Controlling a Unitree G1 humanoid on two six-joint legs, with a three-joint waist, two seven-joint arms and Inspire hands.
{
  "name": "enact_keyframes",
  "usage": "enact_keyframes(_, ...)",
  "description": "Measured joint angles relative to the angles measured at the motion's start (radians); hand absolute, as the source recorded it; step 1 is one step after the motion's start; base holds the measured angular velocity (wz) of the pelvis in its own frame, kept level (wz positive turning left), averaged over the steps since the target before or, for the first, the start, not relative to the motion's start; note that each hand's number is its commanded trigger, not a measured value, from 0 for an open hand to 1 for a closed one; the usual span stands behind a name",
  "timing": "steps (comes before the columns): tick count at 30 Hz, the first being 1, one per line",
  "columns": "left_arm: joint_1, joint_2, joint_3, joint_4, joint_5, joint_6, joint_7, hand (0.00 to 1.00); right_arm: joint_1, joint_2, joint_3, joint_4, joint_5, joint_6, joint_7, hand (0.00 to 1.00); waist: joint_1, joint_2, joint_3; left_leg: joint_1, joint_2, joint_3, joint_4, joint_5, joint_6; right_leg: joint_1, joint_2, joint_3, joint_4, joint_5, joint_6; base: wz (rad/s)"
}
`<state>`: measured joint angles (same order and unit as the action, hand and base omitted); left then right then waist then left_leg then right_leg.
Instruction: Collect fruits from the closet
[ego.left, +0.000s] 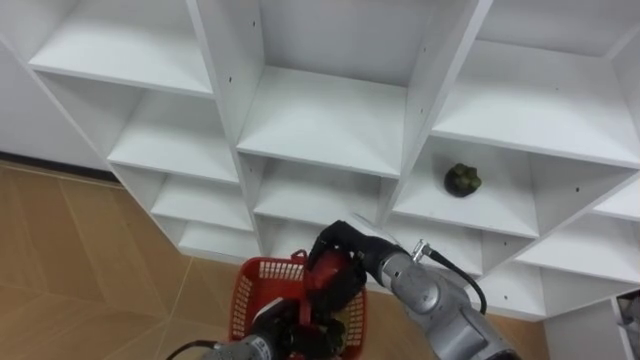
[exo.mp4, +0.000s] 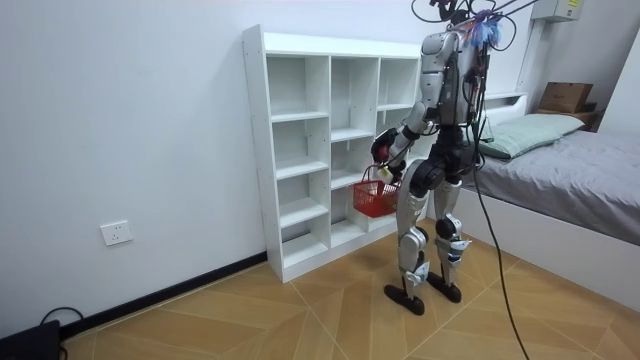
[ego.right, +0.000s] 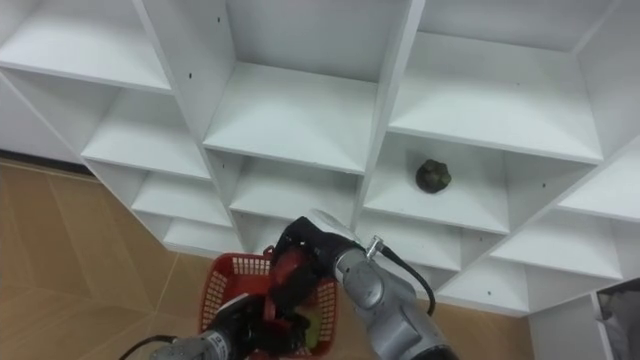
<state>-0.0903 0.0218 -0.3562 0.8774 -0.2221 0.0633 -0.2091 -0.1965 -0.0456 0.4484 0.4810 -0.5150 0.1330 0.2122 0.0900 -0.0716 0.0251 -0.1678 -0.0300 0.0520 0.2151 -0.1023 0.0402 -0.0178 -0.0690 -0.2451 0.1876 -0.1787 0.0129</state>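
Observation:
A red plastic basket (ego.left: 247, 298) hangs low in front of the white closet (ego.left: 320, 120), and my left hand (ego.left: 285, 338) is curled on its handle at the bottom edge. My right hand (ego.left: 338, 258) is just above the basket, shut on a red fruit (ego.left: 328, 282). Something yellow-green (ego.left: 338, 328) lies inside the basket. A dark green fruit (ego.left: 462, 180) sits alone on a shelf in the right column, above and to the right of my right hand. In the room view I stand upright facing the closet (exo.mp4: 330, 140), with the basket (exo.mp4: 375, 198) at hip height.
The closet's other shelves around the green fruit are bare white boards with upright dividers (ego.left: 425, 95) between them. Wooden floor (ego.left: 70, 260) lies to the left. In the room view a bed (exo.mp4: 570, 170) stands behind me on the right.

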Motion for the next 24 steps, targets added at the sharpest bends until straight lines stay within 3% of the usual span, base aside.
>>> enact_keyframes(24, 0.0, 0.002, 0.0, 0.01, -0.001, 0.003, -0.006, 1.0, 0.0, 0.002, -0.018, -0.004, -0.007, 0.001, -0.001, 0.0, -0.003, -0.002, -0.001, -0.007, 0.0, 0.0, 0.014, 0.0, 0.001, 0.001, -0.001, -0.006, 0.004, 0.0, 0.0, 0.0)
